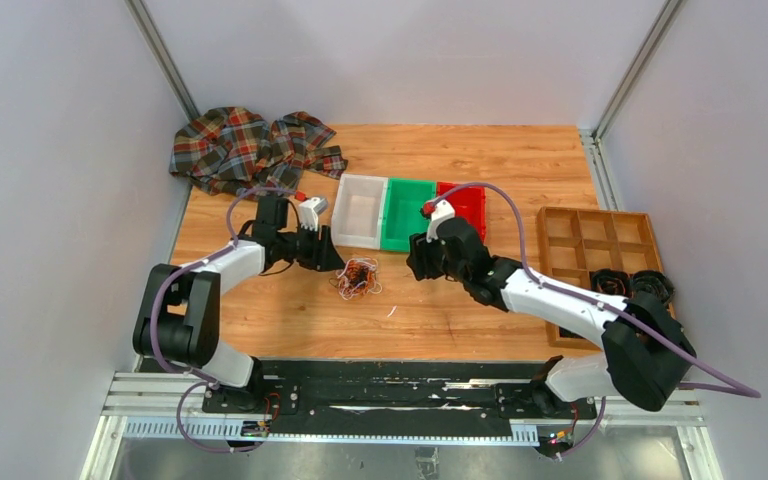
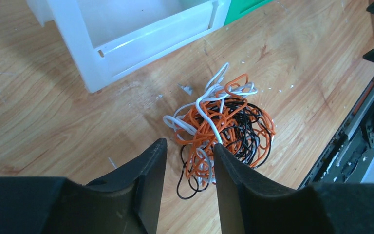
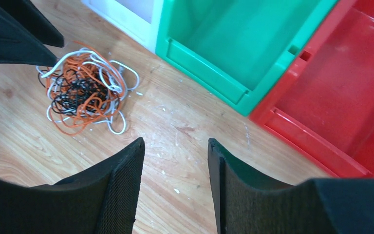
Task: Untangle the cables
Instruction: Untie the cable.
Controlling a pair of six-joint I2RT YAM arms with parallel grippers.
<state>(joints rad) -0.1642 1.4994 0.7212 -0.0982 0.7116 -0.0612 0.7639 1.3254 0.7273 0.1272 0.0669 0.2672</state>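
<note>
Smooth-coated cables point(image 2: 224, 122) lie on a scuffed wooden table point(image 2: 39, 112) near a glossy plastic bin point(image 2: 141, 41).

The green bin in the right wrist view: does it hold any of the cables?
No: the green bin is bare inside, and the cables lie in a tangled heap on the table outside it.

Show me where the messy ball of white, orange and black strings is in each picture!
Top external: the tangle of thin white, orange and black cables lies mid-table, just below the white plastic bin.
Left wrist: centre, slightly right.
Right wrist: upper left.
Shared landmark: that white plastic bin, upper left in the left wrist view, top edge in the right wrist view.
</note>
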